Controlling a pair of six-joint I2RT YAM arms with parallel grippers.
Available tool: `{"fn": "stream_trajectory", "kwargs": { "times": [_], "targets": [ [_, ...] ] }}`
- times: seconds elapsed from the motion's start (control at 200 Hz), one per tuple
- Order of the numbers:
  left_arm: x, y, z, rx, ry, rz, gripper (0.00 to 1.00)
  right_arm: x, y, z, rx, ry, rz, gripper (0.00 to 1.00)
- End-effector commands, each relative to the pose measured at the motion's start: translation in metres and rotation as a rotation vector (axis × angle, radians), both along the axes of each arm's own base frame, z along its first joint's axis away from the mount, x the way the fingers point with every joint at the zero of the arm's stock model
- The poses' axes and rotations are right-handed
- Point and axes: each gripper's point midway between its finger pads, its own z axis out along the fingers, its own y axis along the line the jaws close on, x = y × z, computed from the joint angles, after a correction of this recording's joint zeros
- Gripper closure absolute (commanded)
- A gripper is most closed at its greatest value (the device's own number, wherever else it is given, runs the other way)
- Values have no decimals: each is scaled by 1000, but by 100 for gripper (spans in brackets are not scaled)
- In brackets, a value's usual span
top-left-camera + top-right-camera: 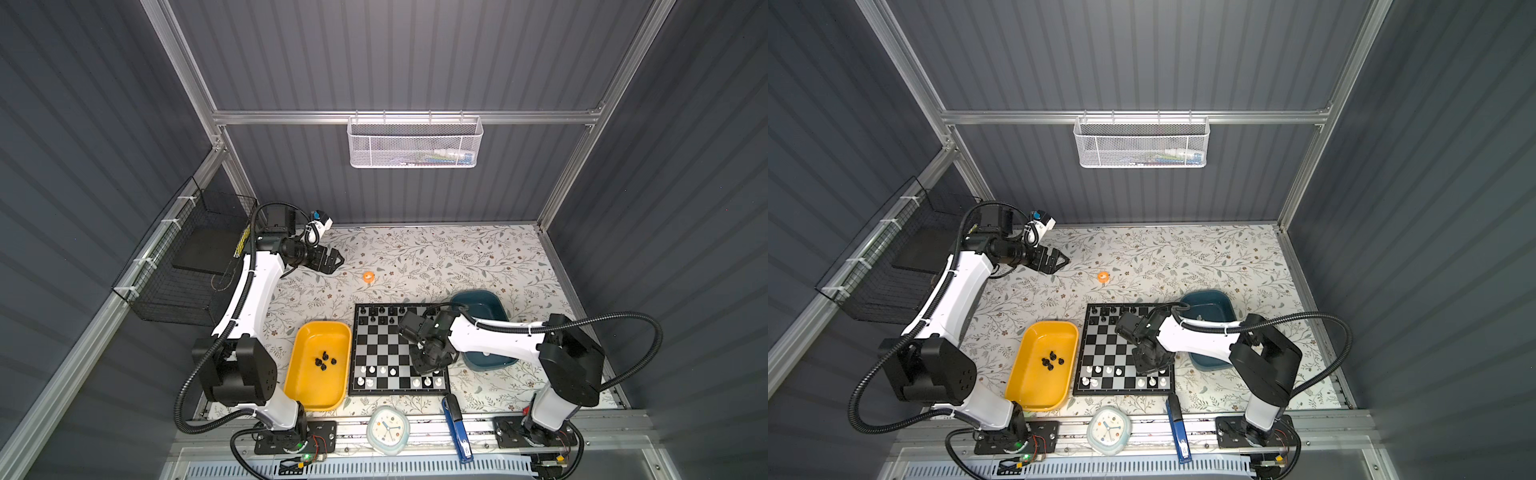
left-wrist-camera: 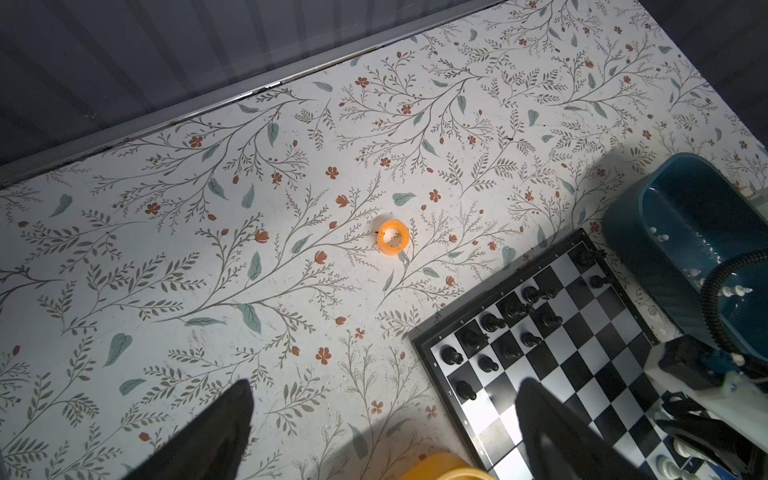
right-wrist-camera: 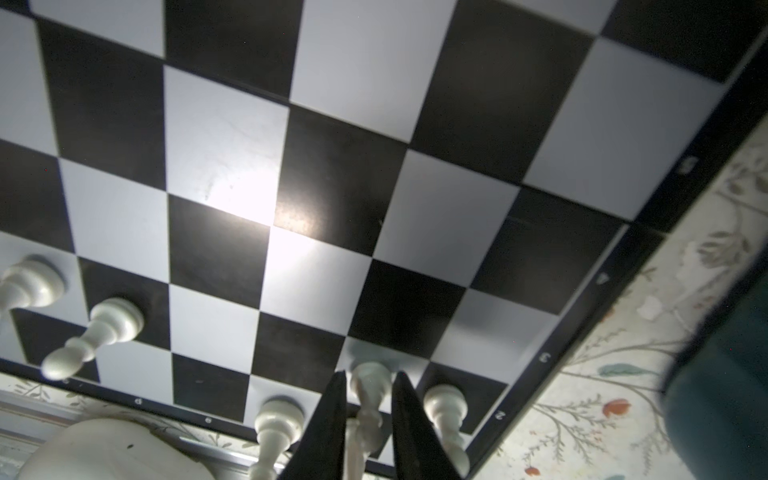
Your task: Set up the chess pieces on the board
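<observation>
Right pincer [image 3: 371, 374] narrow, straddling upright white piece [image 3: 371, 392], near-right rows of board [image 3: 224, 137]; gripped or freed, cannot tell. Left pincer [image 2: 386, 382] wide, empty, far-left, well apart.

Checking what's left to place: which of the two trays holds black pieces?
The yellow tray, left of the board; a few black pieces lie in it. The teal tray, right of the board, shows white ones.
</observation>
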Motion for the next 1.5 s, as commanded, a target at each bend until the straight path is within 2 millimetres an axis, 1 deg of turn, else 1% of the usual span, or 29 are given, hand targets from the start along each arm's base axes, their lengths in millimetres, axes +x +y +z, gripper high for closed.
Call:
{"fn": "stream_trajectory", "kwargs": {
  "times": [0.0, 0.245, 0.425, 0.79, 0.915, 1.066, 1.166, 1.276, 1.376, 1.496],
  "targets": [
    [-7, -5, 2, -18, 6, -11, 0, 0, -6, 2, -29, -11, -1, 74],
    [-7, -4, 2, -16, 6, -8, 1, 4, -9, 6, -44, -34, 6, 71],
    [-7, -4, 3, -13, 5, -8, 0, 7, -3, 14, -30, -47, 20, 69],
    [-9, -1, 6, 8, -11, -10, 1, 12, 1, 26, -24, -63, 46, 67],
    [-10, 0, 8, 20, -20, -11, 0, 17, 3, 37, -27, -77, 58, 67],
    [-10, 1, 8, 26, -14, -11, 0, 29, 3, 57, -10, -127, 58, 67],
    [-10, 3, 6, 36, -10, -8, 0, 36, -1, 69, 16, -148, 44, 67],
    [-9, 3, 5, 39, -9, -11, 0, 46, -12, 86, 29, -183, 22, 68],
    [-8, 4, 5, 48, -11, -9, 1, 59, -26, 100, 52, -211, -16, 68],
    [-6, 5, 6, 52, -13, -8, 0, 75, -50, 116, 92, -246, -94, 68]
  ]
}}
